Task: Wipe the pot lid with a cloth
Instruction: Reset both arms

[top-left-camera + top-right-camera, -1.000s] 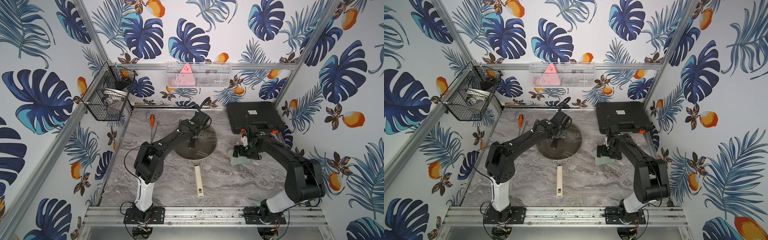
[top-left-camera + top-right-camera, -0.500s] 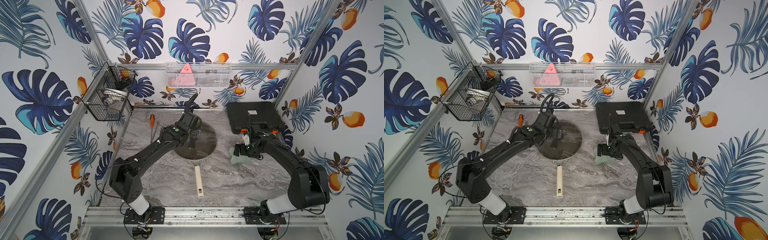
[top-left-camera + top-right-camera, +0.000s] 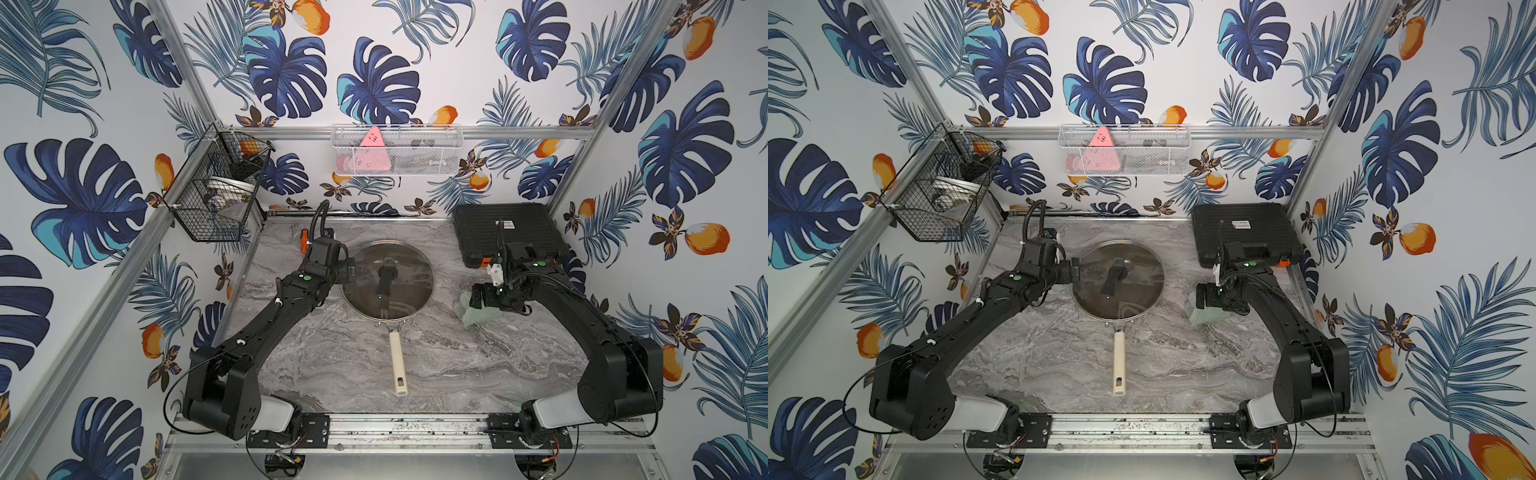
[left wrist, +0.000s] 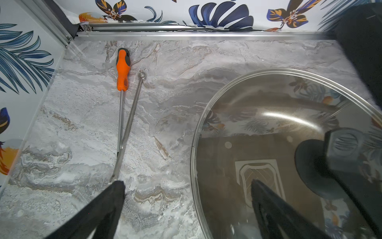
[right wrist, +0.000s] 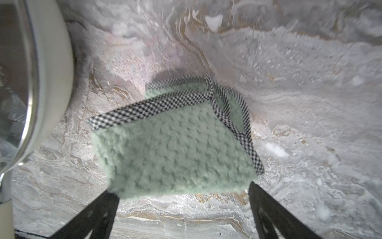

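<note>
Widely spread, left fingers (image 4: pixel 99 211) astride pot lid (image 4: pixel 268 115) rim, right fingers (image 5: pixel 97 213) at cloth (image 5: pixel 175 149)

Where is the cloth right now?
In both top views the cloth lies on the marble table at the robot's right, beside the pot lid, beneath the open right pincer.

No text here that you can read. The black case (image 3: pixel 509 239) carries a small white label (image 3: pixel 504 225), but its print is too small to make out. The pink triangle (image 3: pixel 371 154) in the white wire basket (image 3: pixel 436 154) bears dark marks, also illegible.
</note>
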`<control>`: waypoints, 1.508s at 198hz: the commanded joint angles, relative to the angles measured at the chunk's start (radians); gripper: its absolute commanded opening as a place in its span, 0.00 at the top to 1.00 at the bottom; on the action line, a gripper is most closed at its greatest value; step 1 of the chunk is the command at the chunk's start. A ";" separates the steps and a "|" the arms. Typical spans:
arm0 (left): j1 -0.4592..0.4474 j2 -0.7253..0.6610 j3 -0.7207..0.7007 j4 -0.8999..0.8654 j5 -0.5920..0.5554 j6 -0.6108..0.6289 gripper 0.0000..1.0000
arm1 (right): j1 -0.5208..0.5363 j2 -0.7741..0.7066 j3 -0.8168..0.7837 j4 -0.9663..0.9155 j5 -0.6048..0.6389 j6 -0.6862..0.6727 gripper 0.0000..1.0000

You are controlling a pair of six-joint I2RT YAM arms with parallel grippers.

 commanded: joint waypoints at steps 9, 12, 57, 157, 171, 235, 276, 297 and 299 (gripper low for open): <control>0.006 0.000 -0.031 0.114 0.052 -0.050 0.01 | 0.000 -0.108 -0.013 0.026 0.034 0.047 0.00; 0.006 0.000 -0.031 0.116 0.049 -0.054 0.01 | 0.006 -0.111 -0.007 0.018 0.084 0.057 0.00; 0.008 0.004 -0.039 0.139 0.006 -0.037 0.01 | -0.007 -0.099 -0.006 0.000 0.055 0.005 0.00; 0.107 -0.027 -0.311 0.564 -0.011 0.130 0.01 | -0.012 -0.094 -0.219 0.409 0.168 -0.018 0.00; 0.124 -0.020 -0.371 0.636 0.008 0.163 0.01 | -0.020 -0.120 -0.305 0.553 0.163 -0.050 0.00; 0.146 0.073 -0.519 0.887 0.012 0.248 0.01 | -0.195 -0.161 -0.712 1.290 0.022 -0.042 0.00; 0.158 0.198 -0.670 1.239 0.048 0.252 0.01 | -0.216 -0.040 -0.926 1.909 0.050 -0.065 0.00; 0.165 0.242 -0.753 1.422 0.065 0.249 0.01 | -0.217 -0.001 -0.937 1.945 0.065 -0.072 0.00; 0.166 0.237 -0.754 1.413 0.067 0.248 0.01 | -0.217 0.011 -0.941 1.968 0.063 -0.075 0.00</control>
